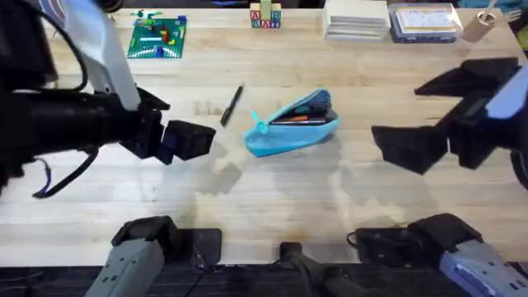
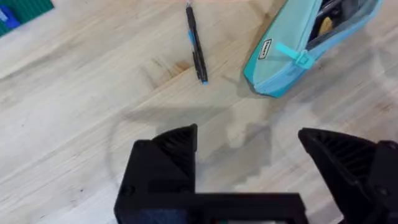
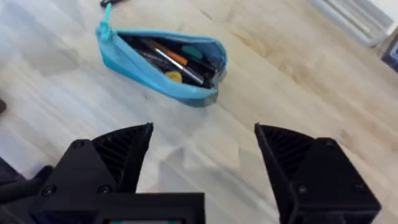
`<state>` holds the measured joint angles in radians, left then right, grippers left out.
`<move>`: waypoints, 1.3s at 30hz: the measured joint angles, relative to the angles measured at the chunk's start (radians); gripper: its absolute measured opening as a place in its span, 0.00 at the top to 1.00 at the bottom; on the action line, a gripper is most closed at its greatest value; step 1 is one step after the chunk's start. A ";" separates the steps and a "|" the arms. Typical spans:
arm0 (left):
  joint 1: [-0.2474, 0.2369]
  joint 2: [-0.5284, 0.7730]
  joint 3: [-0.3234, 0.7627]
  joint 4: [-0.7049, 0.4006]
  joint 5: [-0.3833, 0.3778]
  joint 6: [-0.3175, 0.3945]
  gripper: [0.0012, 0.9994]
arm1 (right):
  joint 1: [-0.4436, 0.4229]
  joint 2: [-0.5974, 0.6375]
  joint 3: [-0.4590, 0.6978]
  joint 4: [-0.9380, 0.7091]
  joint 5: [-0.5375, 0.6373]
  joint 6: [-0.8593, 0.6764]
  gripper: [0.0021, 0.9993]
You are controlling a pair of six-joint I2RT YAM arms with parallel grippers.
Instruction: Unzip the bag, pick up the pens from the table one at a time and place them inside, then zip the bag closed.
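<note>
At the middle of the surface [image 1: 346, 214], the bag [image 1: 290, 125] is lying on its side with its zipper open and its teal pull [image 2: 293, 55] sticking out at the narrow end. Several pens are already showing inside the opening, among them a reddish-orange pen [image 3: 169, 53]. One black pen [image 1: 231, 106] is lying on the bare wood just beside the bag, on the left arm's side, apart from it.

The loading step appears to be in hand, with one pen left to collect. The left claw [image 2: 249, 146] is hovering above the wood near that pen, fingers spread wide and holding nothing. The right claw [image 3: 204, 144] is hanging near the bag's open side, likewise wide and empty.

The next move probably calls for the left claw to descend over the black pen, straddling its shaft crosswise. Zipping is not yet begun.
</note>
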<state>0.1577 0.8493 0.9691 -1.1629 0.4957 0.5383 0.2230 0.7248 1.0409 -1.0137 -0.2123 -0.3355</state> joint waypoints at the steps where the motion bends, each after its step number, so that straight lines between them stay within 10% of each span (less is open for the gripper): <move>1: 0.000 0.014 0.000 0.001 0.000 -0.004 0.01 | 0.000 -0.008 0.000 -0.013 0.002 0.000 0.00; 22: -0.013 0.397 0.068 0.132 -0.059 -0.127 0.01 | 0.000 -0.057 0.000 -0.143 0.007 0.090 0.00; 39: -0.295 0.767 0.359 0.142 -0.336 -0.232 0.01 | 0.000 -0.057 0.000 -0.143 0.007 0.097 0.00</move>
<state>-0.1373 1.6161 1.3282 -1.0205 0.1598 0.3060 0.2230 0.6674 1.0409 -1.1567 -0.2054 -0.2390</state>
